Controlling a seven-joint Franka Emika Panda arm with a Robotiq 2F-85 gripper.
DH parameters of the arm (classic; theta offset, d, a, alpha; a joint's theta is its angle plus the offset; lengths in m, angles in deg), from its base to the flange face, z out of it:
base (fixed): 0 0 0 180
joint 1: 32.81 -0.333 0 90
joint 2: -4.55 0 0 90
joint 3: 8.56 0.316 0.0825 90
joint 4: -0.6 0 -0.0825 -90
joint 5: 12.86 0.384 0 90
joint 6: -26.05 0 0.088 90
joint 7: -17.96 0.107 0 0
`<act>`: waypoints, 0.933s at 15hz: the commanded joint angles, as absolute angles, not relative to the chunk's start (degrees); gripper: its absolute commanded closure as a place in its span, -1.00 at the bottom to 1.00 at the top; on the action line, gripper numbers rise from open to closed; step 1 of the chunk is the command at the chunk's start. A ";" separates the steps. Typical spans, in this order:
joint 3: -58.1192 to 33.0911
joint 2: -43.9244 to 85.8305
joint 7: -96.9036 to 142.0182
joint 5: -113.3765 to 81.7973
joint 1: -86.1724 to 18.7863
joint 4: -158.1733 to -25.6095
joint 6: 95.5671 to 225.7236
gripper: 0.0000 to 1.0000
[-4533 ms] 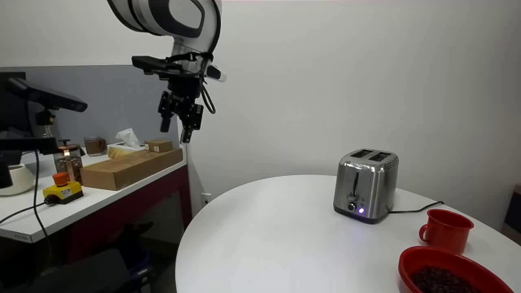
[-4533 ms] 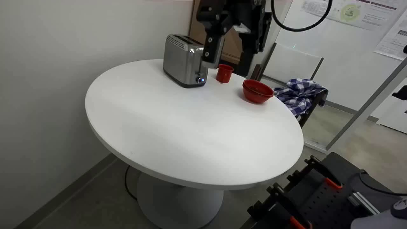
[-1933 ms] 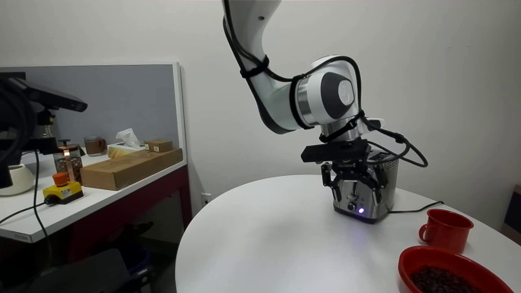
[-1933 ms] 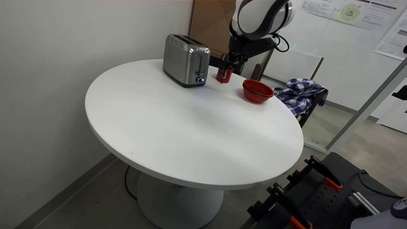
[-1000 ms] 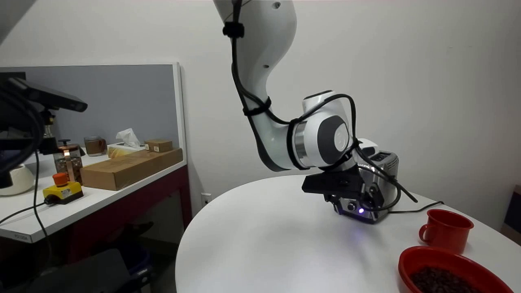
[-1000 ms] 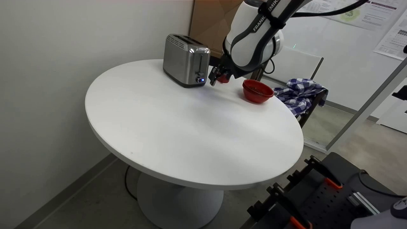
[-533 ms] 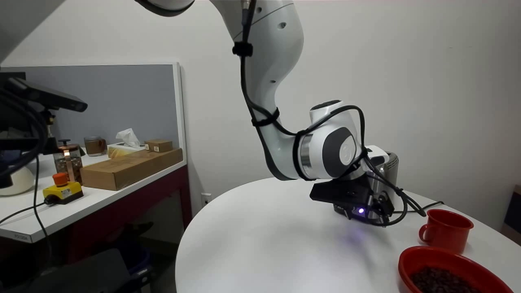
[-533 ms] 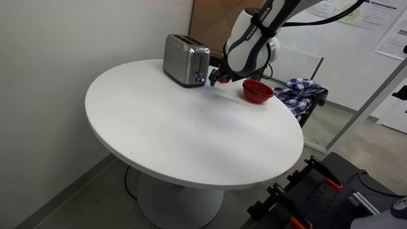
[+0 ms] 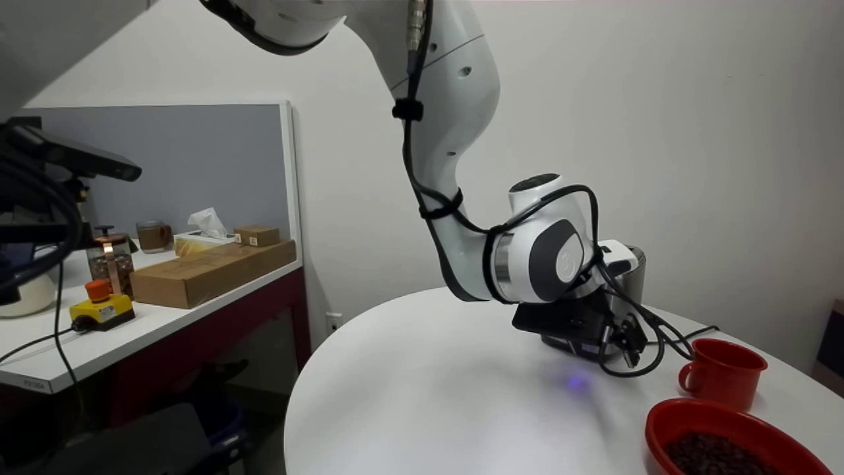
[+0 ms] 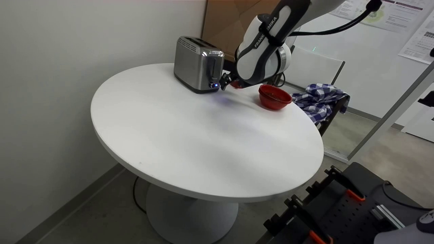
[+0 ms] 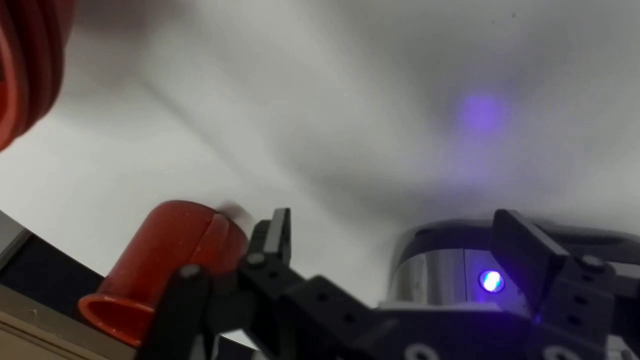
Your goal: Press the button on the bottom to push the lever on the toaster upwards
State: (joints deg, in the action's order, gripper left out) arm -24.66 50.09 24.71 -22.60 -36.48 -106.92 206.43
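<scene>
1. Wrist view: the toaster [image 11: 432,275] sits at the lower right, its front showing a lit blue-violet light [image 11: 491,281]; a violet glow [image 11: 482,114] lies on the white worktop [image 10: 203,142] before it.
2. In an exterior view I see it standing upright beside the wall [image 10: 84,51], towards the worktop's far edge, with a small knob [image 10: 212,84] low on its front next to that light.
3. As for what's in the way, in an exterior view the white arm [image 9: 455,99] leans across the toaster's front and hides most of it, and black cables [image 9: 651,318] hang in loops beside it.
4. The claw [image 11: 392,222] is down low just in front of the toaster, its fingers [image 11: 525,250] spread well apart. In the wrist view one covers part of the front beside the light; whether it touches the metal, I can't tell.
5. Next out, a red mug [image 11: 170,250] stands upright near the claw, and a red bowl [image 10: 275,104] with dark bits [image 9: 715,455] in it sits near the mug.
6. Behind the toaster is a brown board [image 10: 234,27]; past the worktop, a checked cloth [image 10: 318,101] lies over a chair [image 10: 313,69].
7. Well apart from all that, a desk [image 9: 158,322] carries a long cardboard box [image 9: 217,270], a tissue box [image 9: 191,244] and a yellow stop switch [image 9: 112,310].
</scene>
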 commanded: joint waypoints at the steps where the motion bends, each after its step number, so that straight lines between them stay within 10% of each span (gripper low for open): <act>1: -24.31 53.32 23.15 -19.91 -35.85 -103.37 209.40 -1.00; 14: -22.19 56.79 21.99 -18.48 -34.55 -98.94 212.58 -1.00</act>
State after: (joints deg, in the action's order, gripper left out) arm -22.97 54.76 24.17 -20.75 -35.28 -101.70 210.61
